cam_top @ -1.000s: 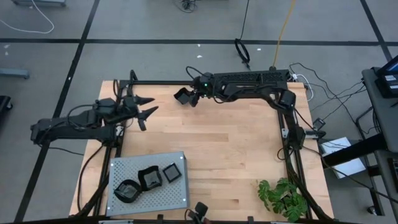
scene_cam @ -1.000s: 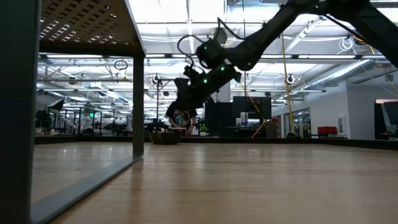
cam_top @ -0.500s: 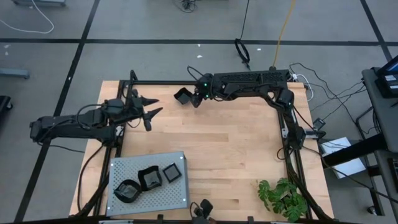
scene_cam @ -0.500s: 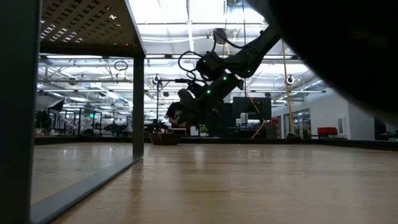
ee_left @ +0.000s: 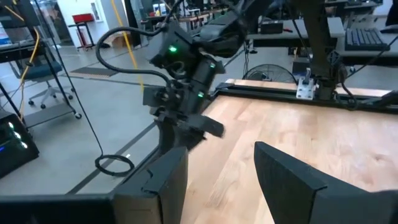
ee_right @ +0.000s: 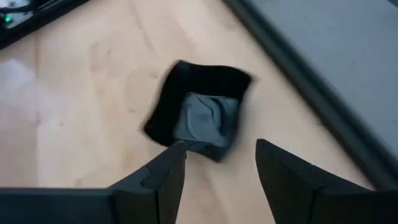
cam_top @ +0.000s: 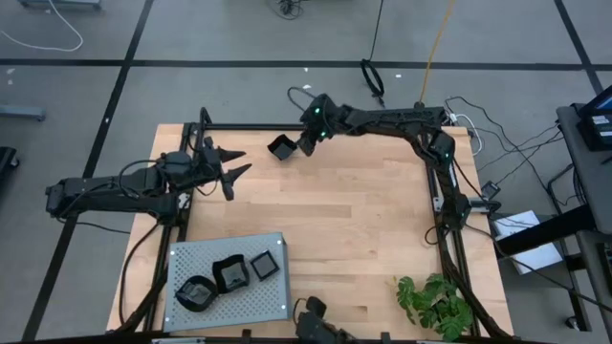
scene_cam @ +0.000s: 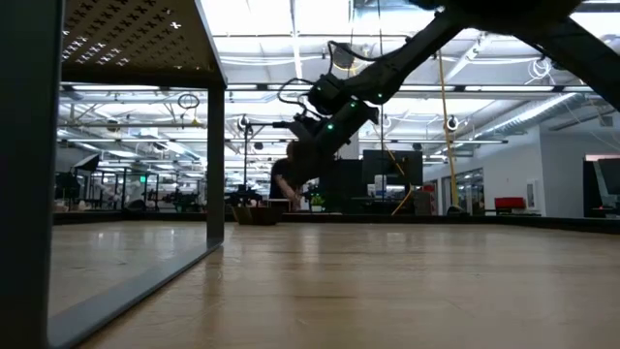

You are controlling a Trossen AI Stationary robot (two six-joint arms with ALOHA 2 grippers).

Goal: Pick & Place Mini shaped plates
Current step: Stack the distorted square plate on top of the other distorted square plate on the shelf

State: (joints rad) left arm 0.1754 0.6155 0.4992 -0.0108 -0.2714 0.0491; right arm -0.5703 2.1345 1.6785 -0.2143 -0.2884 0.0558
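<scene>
On the left of the pale wooden table, the left gripper hung above the boards near the rear left corner, its two dark fingers spread apart with nothing between them. Toward the front left sat the large grey perforated metal tray, carrying three small glossy black plates: a rounded one at the left, a polygonal one in the middle and a small square one at the right, the first two touching or overlapping.

Further right, near the table's rear edge, a fourth small glossy black square plate lay just beside the black frame rail. The right gripper was immediately next to it. In the right wrist view its fingers stood parted, empty, with the square plate beyond the tips and apart from them. Whether that plate rested flat on the wood could not be told.

At the front right corner lay a green leafy plant sprig.
</scene>
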